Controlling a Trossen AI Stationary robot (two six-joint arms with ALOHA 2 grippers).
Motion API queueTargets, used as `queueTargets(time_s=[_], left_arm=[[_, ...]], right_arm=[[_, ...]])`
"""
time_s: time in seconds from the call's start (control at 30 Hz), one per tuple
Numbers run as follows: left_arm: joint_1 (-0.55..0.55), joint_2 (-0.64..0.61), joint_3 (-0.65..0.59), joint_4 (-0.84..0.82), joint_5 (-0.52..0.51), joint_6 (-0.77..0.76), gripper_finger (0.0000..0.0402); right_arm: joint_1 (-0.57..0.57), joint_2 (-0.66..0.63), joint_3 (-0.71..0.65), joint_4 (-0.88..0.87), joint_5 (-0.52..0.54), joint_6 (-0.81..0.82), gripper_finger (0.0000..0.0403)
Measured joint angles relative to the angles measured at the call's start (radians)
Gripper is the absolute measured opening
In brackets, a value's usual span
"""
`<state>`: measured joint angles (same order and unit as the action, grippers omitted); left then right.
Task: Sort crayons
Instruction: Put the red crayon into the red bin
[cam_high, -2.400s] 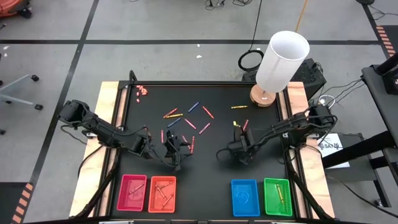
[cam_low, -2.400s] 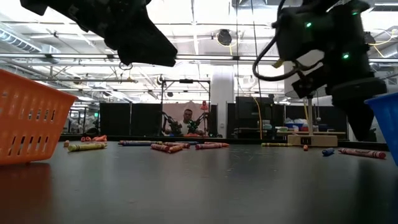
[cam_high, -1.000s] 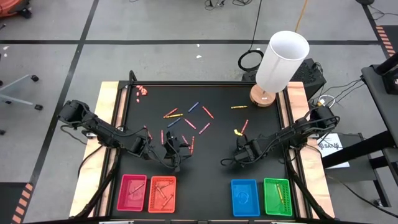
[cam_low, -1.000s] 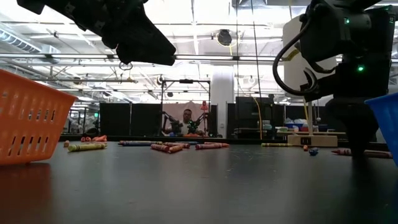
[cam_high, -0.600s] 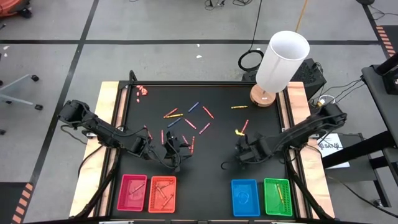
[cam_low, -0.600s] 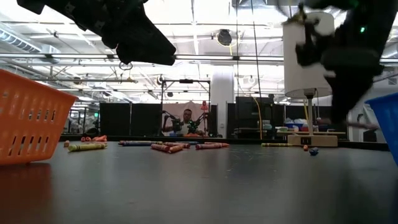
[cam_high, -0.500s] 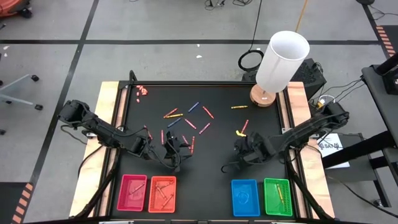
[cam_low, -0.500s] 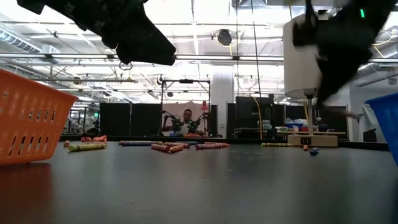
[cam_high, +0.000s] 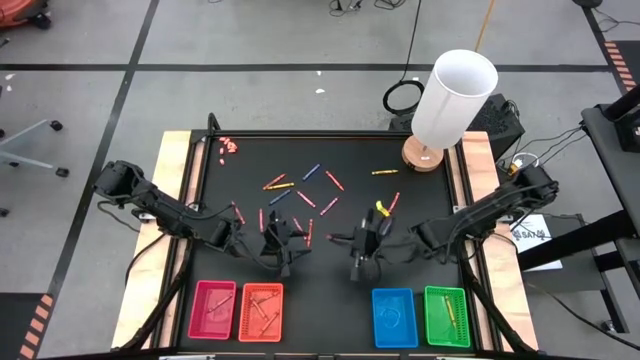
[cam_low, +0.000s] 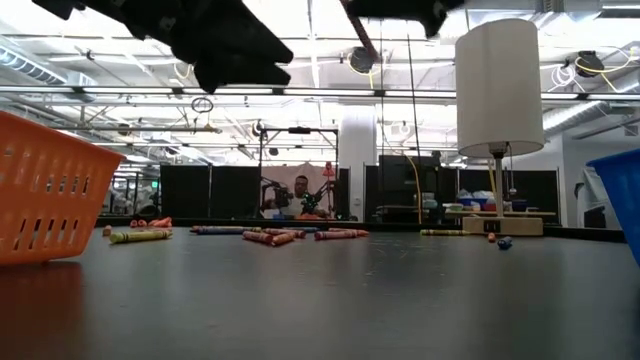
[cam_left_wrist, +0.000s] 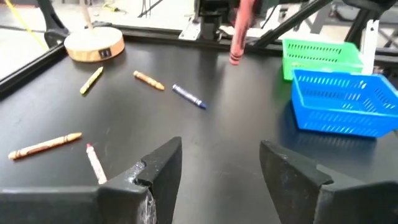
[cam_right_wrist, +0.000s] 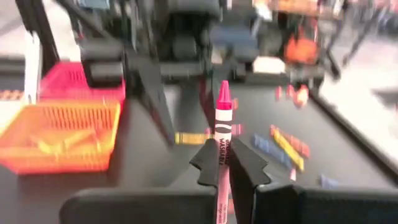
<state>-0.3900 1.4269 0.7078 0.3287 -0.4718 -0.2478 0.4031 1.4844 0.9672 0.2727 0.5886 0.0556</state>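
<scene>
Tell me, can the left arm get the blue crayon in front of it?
Probably yes. The left gripper is open and empty, and the blue crayon lies alone on bare table ahead of it, nothing between.

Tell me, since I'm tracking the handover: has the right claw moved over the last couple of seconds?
Yes. In the high view the right claw, shut on a pink crayon, has swung leftward, away from the lamp.

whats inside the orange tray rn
The orange tray holds a few crayons, seen from above and, blurred, through its mesh wall in the right wrist view. Their exact count cannot be made out.
</scene>
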Motion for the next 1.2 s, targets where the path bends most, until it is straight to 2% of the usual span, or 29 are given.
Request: queueTargets(time_s=[0.17, 0.33, 0.53, 0.63, 0.93, 1.2], left_arm=[[-0.019, 0.0, 0.0, 0.027, 0.0, 0.027, 0.0212], [-0.034, 0.0, 0.0, 0.025, 0.0, 0.038, 0.0212], [-0.052, 0.0, 0.0, 0.02, 0.002, 0.051, 0.0212], [-0.058, 0.0, 0.0, 0.012, 0.005, 0.051, 0.0212], [-0.082, 0.0, 0.0, -0.103, 0.0, 0.052, 0.0212], [-0.1, 0.0, 0.0, -0.113, -0.009, 0.072, 0.0212]], right_arm=[[-0.029, 0.066, 0.0, 0.236, -0.105, -0.135, 0.0], [-0.05, 0.158, -0.021, 0.462, -0.191, -0.173, 0.0], [-0.062, 0.272, -0.024, 0.615, -0.211, -0.244, 0.0], [-0.064, 0.306, -0.024, 0.675, -0.28, -0.305, 0.0], [-0.064, 0.308, -0.024, 0.722, -0.306, -0.328, 0.0], [-0.063, 0.319, -0.024, 0.72, -0.305, -0.29, 0.0]])
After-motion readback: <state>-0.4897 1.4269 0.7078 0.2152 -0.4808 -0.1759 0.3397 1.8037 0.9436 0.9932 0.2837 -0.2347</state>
